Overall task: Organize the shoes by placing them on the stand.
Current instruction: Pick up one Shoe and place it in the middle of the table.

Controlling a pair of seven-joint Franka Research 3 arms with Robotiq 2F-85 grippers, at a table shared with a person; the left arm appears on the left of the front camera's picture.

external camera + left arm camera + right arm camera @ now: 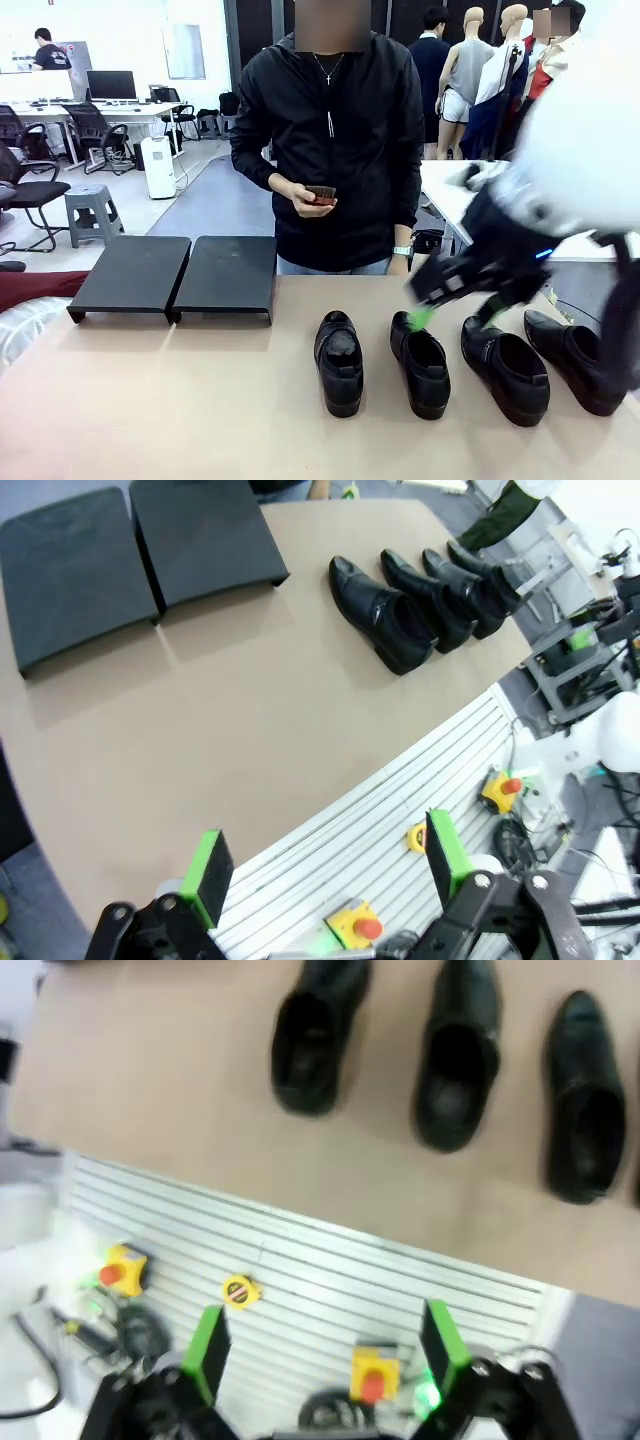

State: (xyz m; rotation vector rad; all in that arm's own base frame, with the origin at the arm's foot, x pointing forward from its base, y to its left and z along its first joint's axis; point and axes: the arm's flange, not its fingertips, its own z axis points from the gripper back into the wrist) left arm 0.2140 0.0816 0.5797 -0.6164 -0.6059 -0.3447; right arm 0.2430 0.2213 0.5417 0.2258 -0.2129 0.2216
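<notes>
**Both grippers wide open, shoes not on the stand yet**

Left gripper (325,865) has its green pads spread with nothing between them, hanging over the ribbed metal ledge (400,795) at the table's near edge. Right gripper (322,1348) is spread and empty too; from the front it's a blur above the shoe row. The black strap shoes sit side by side on the tan tabletop (200,400), left to right: first shoe (339,362), second shoe (420,362), third shoe (505,368), fourth shoe (575,360). The black stand (225,272) is well off to their left. The person (330,150) across the table holds a small brush (320,193).
</notes>
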